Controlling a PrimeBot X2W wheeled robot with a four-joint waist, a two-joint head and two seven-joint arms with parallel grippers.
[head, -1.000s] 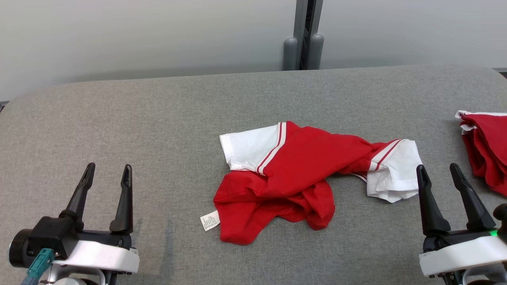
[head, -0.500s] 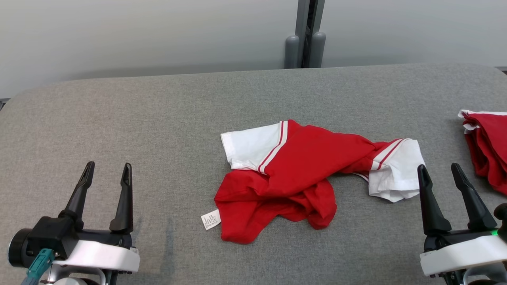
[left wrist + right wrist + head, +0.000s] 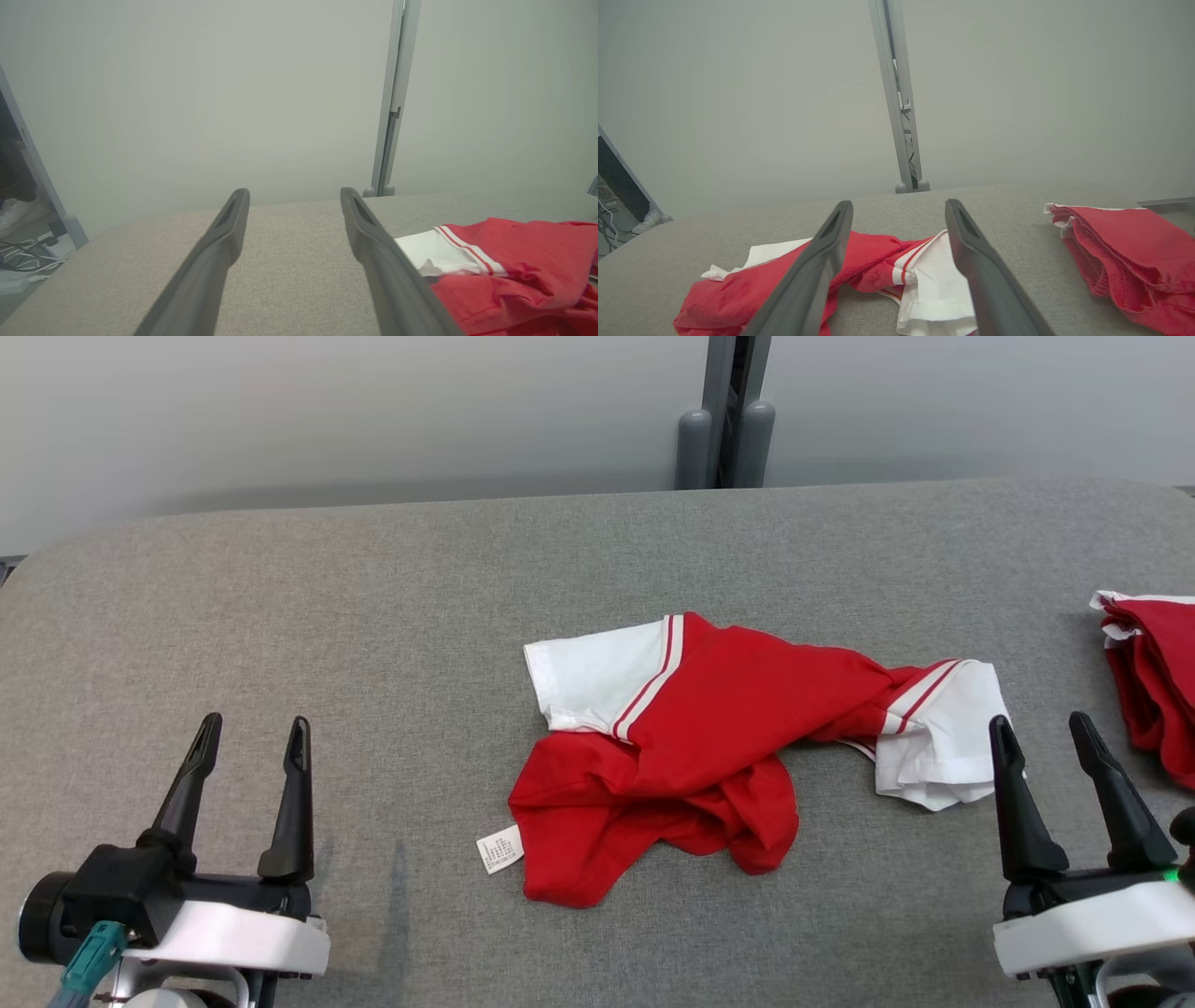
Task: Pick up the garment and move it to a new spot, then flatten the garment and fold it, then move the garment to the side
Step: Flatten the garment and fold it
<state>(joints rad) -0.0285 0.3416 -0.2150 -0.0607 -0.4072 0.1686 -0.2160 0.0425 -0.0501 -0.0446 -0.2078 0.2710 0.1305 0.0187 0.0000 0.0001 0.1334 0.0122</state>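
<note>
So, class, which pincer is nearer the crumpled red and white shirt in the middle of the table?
Right. The right pincer stands open close beside the shirt's white sleeve; the left pincer, also open, is far off on its other side.

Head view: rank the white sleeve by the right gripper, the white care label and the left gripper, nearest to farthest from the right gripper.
From the right gripper:
1. White sleeve, just to its left.
2. Care label, left of centre, on the robot's side of the red cloth.
3. Left gripper, at the far left.
</note>
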